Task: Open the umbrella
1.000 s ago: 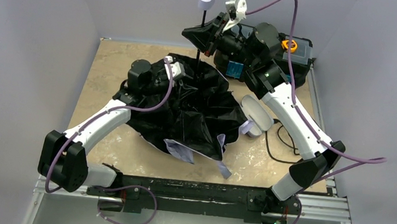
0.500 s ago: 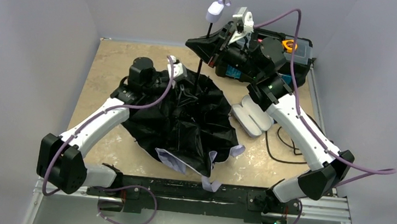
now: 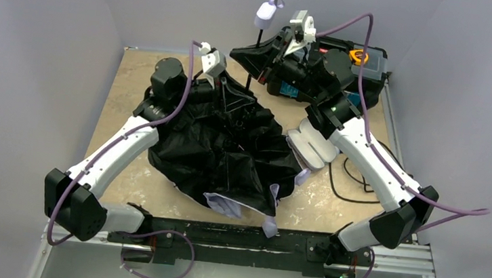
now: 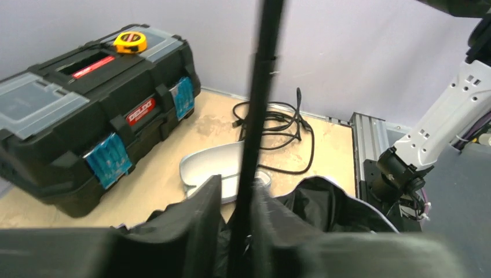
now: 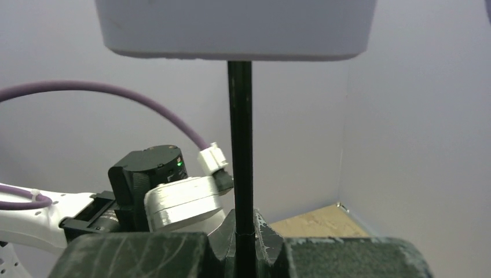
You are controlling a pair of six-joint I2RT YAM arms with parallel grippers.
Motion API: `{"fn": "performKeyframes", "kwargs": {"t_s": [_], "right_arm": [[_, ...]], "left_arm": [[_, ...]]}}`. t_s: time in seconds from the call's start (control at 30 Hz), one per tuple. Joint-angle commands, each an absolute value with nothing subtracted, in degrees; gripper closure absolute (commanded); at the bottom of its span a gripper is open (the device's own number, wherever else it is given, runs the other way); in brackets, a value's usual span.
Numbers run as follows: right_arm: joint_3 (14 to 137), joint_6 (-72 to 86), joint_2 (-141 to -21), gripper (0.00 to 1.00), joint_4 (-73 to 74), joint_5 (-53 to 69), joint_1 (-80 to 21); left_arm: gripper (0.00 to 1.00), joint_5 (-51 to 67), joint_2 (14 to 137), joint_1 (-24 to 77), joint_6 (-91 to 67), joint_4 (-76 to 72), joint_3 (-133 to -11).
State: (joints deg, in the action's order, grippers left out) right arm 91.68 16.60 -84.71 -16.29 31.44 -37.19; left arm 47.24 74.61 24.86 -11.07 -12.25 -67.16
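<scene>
Near the middle of the table [image 3: 125, 93], the umbrella [image 3: 228, 154] lay as a crumpled heap of fabric. Its black face was up, and pale lavender edges showed along its near side. Its thin dark shaft [image 3: 260, 37] rose out of the heap, leaning a little, and ended in the small lavender handle [image 3: 266, 11]. The right gripper [image 5: 243, 243] was clamped tight on the shaft below the handle. The left gripper [image 4: 240, 231] sat lower, at the top of the heap. Its fingers [image 4: 197, 226] stood on either side of the shaft, but whether they pressed on it could not be told. A pale oval case [image 3: 314, 145] lay open just right of the fabric. A black toolbox [image 3: 363, 62] stood at the far right, with a yellow tape measure [image 4: 129, 40] on its lid.
</scene>
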Motion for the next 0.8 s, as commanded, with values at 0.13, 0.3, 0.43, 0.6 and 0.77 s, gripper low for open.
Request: {"fn": "performKeyframes", "kwargs": {"t_s": [0.13, 0.3, 0.43, 0.6, 0.77], "right_arm": [[90.86, 13.28, -80.24, 0.72, -15.14, 32.92, -37.14], [87.64, 8.85, -77.02, 0.19, -5.38, 29.22, -35.7], [87.11, 5.92, -75.76, 0.22, 7.18, 30.28, -31.64], [77.95, -13.65, -74.04, 0.47, 18.49, 28.58, -30.85], [73.9, -21.83, -78.08, 0.55, 17.28, 28.74, -32.23]], "left_arm": [[1.0, 43.29, 72.33, 25.1, -12.8, -13.79, -66.03], [1.0, 42.87, 72.65, 23.93, -13.83, -15.55, -65.48], [1.0, 44.1, 73.33, 22.51, -11.19, -15.58, -65.48], [1.0, 47.07, 73.88, 21.12, -7.82, -15.24, -65.67], [1.0, 48.96, 74.57, 20.24, -7.92, -15.26, -66.24]]}}
